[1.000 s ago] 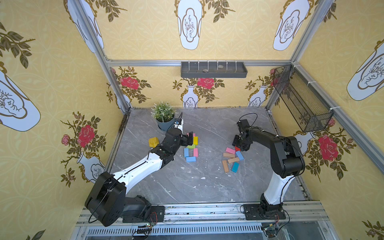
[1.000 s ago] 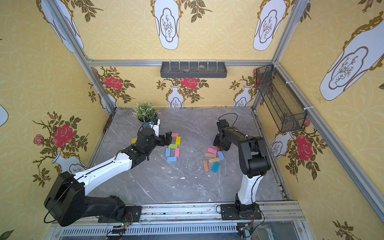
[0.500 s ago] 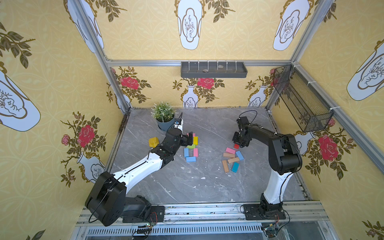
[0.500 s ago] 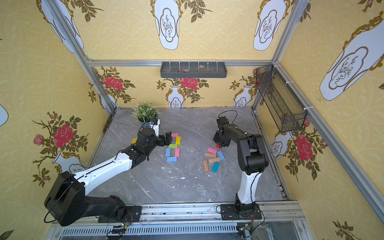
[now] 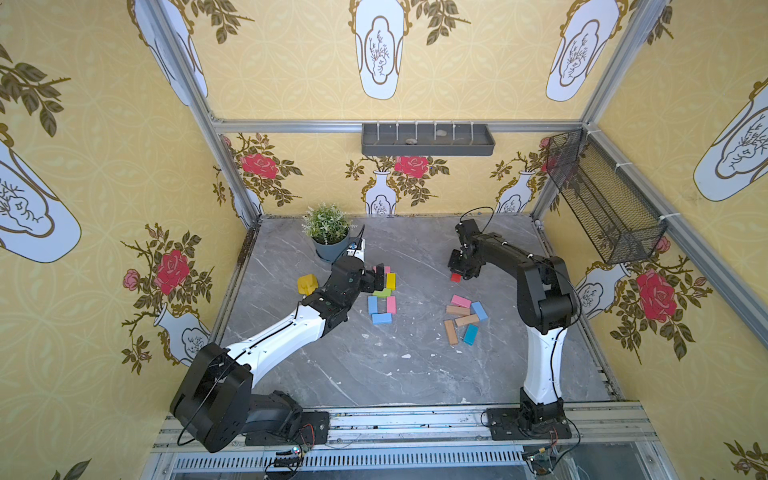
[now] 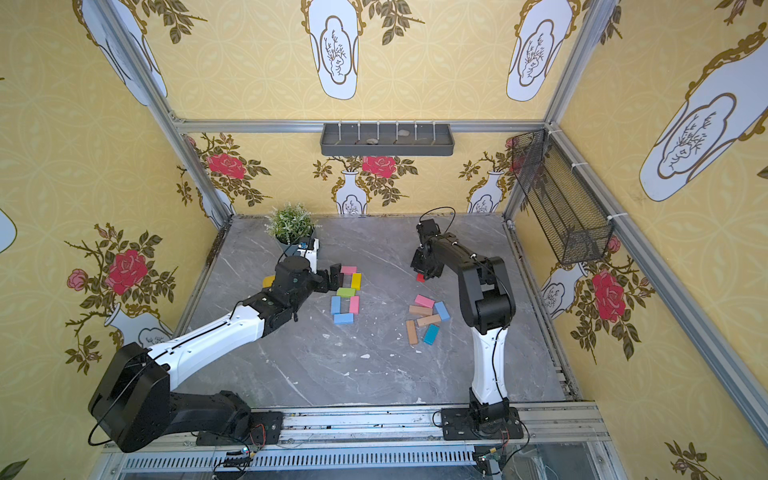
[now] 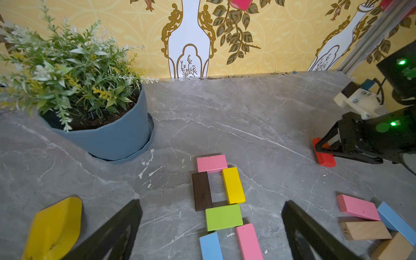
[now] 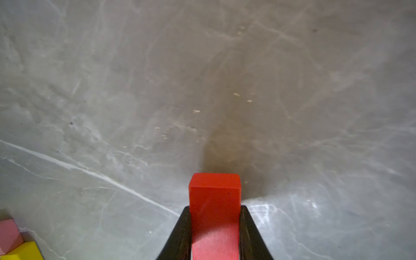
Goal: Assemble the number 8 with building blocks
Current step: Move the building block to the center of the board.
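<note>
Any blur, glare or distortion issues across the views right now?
Right wrist: table is soft, the red block sharper; its near end washes out pale, and a brownish shadow lies ahead of it. Left wrist: crisp on the yellow block and plant. Both top views: sharp, evenly lit, posts splay from the wide lens.

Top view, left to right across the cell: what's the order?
yellow scoop toy → part-built block figure → loose block pile → wire basket. The plant and red block overlap others sideways, so skipped.
</note>
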`<state>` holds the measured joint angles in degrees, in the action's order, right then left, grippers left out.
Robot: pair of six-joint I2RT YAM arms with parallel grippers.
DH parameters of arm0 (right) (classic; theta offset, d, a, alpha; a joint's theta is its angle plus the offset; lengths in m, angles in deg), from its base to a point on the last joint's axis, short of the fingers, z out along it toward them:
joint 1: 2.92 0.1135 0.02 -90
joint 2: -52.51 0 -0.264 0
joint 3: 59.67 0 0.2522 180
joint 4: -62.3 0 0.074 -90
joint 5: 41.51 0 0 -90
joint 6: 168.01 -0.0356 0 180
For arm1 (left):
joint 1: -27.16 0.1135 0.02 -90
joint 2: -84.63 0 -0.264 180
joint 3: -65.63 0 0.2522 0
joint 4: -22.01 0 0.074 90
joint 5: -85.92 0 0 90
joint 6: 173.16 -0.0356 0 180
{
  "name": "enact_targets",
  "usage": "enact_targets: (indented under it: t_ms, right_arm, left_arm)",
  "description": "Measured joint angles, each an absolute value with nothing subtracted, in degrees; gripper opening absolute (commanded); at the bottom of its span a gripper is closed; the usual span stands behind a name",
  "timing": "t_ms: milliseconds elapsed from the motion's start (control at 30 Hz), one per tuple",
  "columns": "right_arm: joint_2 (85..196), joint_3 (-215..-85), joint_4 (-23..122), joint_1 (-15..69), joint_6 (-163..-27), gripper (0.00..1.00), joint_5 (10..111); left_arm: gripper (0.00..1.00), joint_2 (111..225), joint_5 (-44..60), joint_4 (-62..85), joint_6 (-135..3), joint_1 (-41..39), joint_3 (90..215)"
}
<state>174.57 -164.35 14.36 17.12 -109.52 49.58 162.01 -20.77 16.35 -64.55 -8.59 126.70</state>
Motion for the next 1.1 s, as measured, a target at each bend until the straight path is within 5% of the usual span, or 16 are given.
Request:
enact_targets:
  t_ms: [200,433,733,1100]
  right_arm:
    - [177.5,-167.8,12.6,19.3,-109.5,0.37,49.9]
    - [177.9,-168.7,12.2,19.9,-108.8,0.71,50.7]
    - [175.1,-171.6,7.7,17.9,-99.6,0.99,47.3]
    - [171.3,-168.4,3.0,17.2,-90.0,0.98,39.6]
  left_arm:
    - [1.0,162.1,-21.1,16.3,-64.5,-8.6,126.7]
    - [1.0,162.3,-21.2,16.3,-64.5,-8.6,126.7]
    - [1.0,162.3,-21.6,16.3,-64.5,-8.6,126.7]
    - [1.0,162.3,-21.7,16.3,-64.5,-8.5,126.7]
